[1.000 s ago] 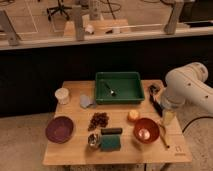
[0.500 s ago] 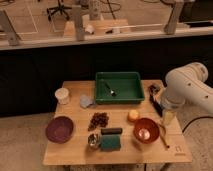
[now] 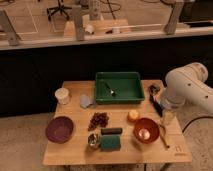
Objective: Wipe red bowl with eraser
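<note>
Table holds red bowl, eraser, tray; pincer over right edge.

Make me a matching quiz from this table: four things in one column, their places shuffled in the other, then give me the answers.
Things
1. red bowl
2. purple bowl
3. eraser
4. gripper

Places
A. front left of the table
B. just behind the sponge
C. at the table's right edge
D. front right of the table

Pairs: 1-D, 2-A, 3-B, 4-C
</note>
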Available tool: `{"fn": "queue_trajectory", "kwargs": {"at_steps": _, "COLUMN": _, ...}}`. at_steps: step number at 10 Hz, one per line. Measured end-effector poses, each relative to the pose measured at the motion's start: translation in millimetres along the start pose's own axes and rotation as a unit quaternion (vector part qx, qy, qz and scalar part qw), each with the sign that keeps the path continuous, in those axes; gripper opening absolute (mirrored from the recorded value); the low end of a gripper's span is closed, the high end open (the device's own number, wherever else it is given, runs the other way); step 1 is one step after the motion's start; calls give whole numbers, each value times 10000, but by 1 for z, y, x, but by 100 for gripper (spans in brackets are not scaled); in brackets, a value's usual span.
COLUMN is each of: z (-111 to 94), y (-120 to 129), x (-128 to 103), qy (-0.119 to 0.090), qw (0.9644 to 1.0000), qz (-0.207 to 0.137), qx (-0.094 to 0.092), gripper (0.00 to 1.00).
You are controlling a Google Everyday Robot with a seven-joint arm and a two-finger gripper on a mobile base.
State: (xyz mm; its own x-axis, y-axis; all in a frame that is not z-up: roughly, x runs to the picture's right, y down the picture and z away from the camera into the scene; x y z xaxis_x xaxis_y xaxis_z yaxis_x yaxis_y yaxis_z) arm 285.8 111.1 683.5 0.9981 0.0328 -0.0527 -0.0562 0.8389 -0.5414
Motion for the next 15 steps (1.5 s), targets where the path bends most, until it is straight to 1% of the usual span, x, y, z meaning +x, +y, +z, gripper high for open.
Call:
{"fn": "queue_trajectory", "kwargs": {"at_steps": 1, "z": 2, "y": -2, "x": 0, "qy": 82, "qw": 9999, "qz": -53, "qx": -57, "gripper": 80}}
{"fn": "queue_trajectory", "kwargs": {"at_steps": 3, "z": 12, "y": -12, "x": -26, "qy": 38, "qw": 9991, "qz": -303, "qx": -286, "gripper": 80}}
{"fn": "queue_trajectory", "kwargs": {"at_steps": 4, "z": 19, "y": -13, "x": -42, "qy": 33, "qw": 9980, "qz": -455, "qx": -429, "gripper": 80}}
{"fn": "queue_trajectory", "kwargs": {"at_steps": 5, "z": 25, "y": -14, "x": -65, "qy": -30, "qw": 9968, "qz": -589, "qx": -542, "gripper": 80}}
{"fn": "queue_trajectory", "kwargs": {"at_steps": 6, "z": 32, "y": -14, "x": -89, "qy": -105, "qw": 9955, "qz": -718, "qx": -612, "gripper": 80}}
{"fn": "queue_trajectory", "kwargs": {"at_steps": 7, "z": 42, "y": -8, "x": -118, "qy": -217, "qw": 9933, "qz": -850, "qx": -751, "gripper": 80}}
{"fn": "queue_trajectory", "kwargs": {"at_steps": 8, "z": 49, "y": 1, "x": -142, "qy": -363, "qw": 9908, "qz": -980, "qx": -863, "gripper": 80}}
{"fn": "queue_trajectory", "kwargs": {"at_steps": 9, "z": 53, "y": 9, "x": -159, "qy": -522, "qw": 9888, "qz": -1084, "qx": -888, "gripper": 80}}
{"fn": "queue_trajectory", "kwargs": {"at_steps": 10, "z": 59, "y": 26, "x": -178, "qy": -757, "qw": 9851, "qz": -1243, "qx": -921, "gripper": 80}}
{"fn": "queue_trajectory", "kwargs": {"at_steps": 11, "z": 67, "y": 42, "x": -192, "qy": -1010, "qw": 9802, "qz": -1416, "qx": -949, "gripper": 80}}
{"fn": "queue_trajectory", "kwargs": {"at_steps": 12, "z": 77, "y": 54, "x": -201, "qy": -1235, "qw": 9751, "qz": -1558, "qx": -980, "gripper": 80}}
{"fn": "queue_trajectory", "kwargs": {"at_steps": 13, "z": 82, "y": 58, "x": -205, "qy": -1323, "qw": 9727, "qz": -1623, "qx": -1004, "gripper": 80}}
{"fn": "queue_trajectory", "kwargs": {"at_steps": 14, "z": 90, "y": 61, "x": -210, "qy": -1421, "qw": 9689, "qz": -1736, "qx": -1044, "gripper": 80}}
{"fn": "queue_trajectory", "kwargs": {"at_steps": 15, "z": 96, "y": 62, "x": -213, "qy": -1466, "qw": 9669, "qz": -1802, "qx": -1059, "gripper": 80}}
